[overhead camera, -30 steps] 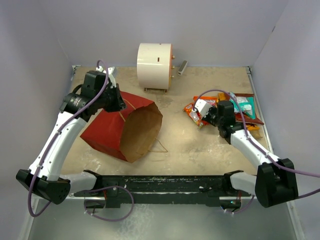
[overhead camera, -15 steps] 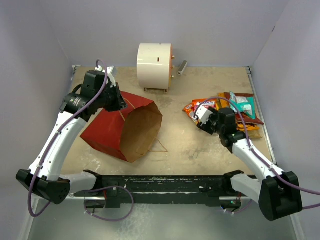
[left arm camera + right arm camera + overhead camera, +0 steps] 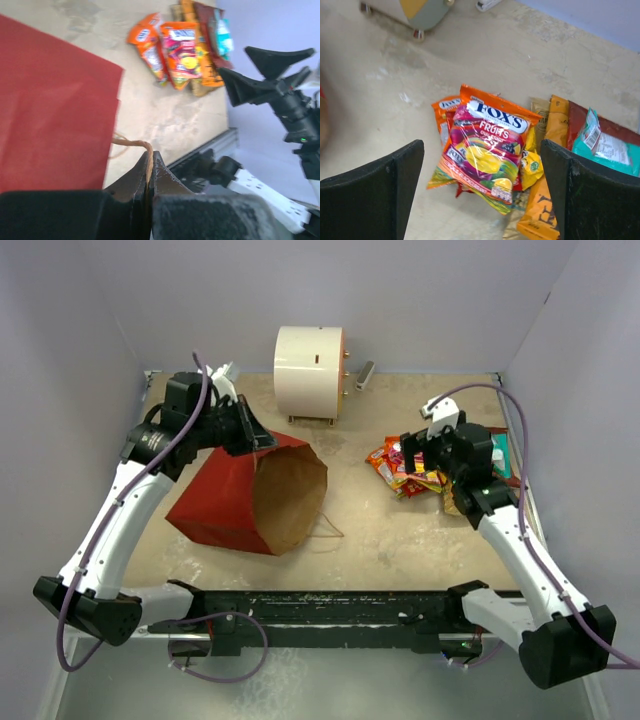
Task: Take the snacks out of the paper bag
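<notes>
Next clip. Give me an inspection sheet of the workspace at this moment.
Surface: beige tabletop, scuffed white.
Job's things: paper bag on its side, mouth open, no packet visible inside; snacks piled at right.
Clutter: white cylinder at back.
Grippers: left gripper shut on twine handle; right gripper open above snacks.
Cables: purple cables loop off both arms.
Surroundings: lavender walls on three sides.

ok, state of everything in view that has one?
Red paper carrier bag: on its side, mouth open, no packet visible inside.
Thin twine handle: pinched in left gripper.
Left gripper: shut on the handle.
Right gripper: open, empty, above the snacks.
Crinkly foil snack packets: out of the bag, piled on the table.
</notes>
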Tool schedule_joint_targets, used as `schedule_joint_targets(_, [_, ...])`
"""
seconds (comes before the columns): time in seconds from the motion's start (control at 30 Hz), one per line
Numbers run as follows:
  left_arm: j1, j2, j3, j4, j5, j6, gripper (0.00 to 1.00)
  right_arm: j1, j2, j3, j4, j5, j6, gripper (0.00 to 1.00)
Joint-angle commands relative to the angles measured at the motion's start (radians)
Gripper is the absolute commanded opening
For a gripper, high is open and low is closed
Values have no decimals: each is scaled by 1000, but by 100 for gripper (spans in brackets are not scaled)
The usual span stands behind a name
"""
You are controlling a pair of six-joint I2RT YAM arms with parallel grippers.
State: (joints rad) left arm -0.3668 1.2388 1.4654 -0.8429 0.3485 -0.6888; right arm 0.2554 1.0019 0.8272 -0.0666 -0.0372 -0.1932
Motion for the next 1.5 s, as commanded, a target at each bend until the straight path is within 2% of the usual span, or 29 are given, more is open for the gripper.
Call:
schedule_joint_targets(0.0, [4, 32, 79, 189, 187, -160, 0, 2, 21, 157, -99, 109, 319, 100])
schedule_joint_targets(0.07, [3, 51, 98, 253, 230, -220, 0, 2, 38, 221, -155, 114, 401, 99])
schedule_joint_targets(0.17, [2, 86, 124, 389, 284, -330, 0, 2, 56, 277, -217, 11, 442, 100])
schedule_joint_targets(0.33, [-23, 161, 186, 589, 345, -479, 0, 2, 66, 306, -238, 19, 540, 100])
schedule_joint_targets(0.47, [-26, 139, 183, 531, 299, -424, 0, 2, 107, 384, -322, 110, 580, 99])
schedule_joint_targets(0.6, [-16, 7, -61, 476, 200, -377, 0, 2, 162, 496, -441, 143, 568, 99])
schedule_joint_targets(0.73, [-3, -82, -285, 412, 135, -331, 0, 2, 174, 585, -494, 105, 517, 99])
schedule_joint_targets(0.83, [4, -99, -347, 355, 100, -303, 0, 2, 156, 597, -487, 74, 492, 99])
schedule_joint_targets(0.93, [4, -105, -347, 326, 74, -278, 2, 2, 152, 605, -474, 33, 472, 100])
schedule_joint_targets(1.0, [4, -104, -321, 307, 60, -250, 7, 2, 153, 612, -481, 3, 471, 100])
schedule_joint_targets(1.3, [3, -98, -129, 145, -22, -121, 62, 2, 155, 642, -492, -35, 474, 100])
schedule_joint_targets(1.43, [3, -107, -74, 36, -96, -113, 98, 2, 152, 640, -485, -39, 484, 99])
schedule_joint_targets(1.47, [5, -109, -65, 8, -114, -118, 99, 2, 150, 639, -483, -39, 485, 99])
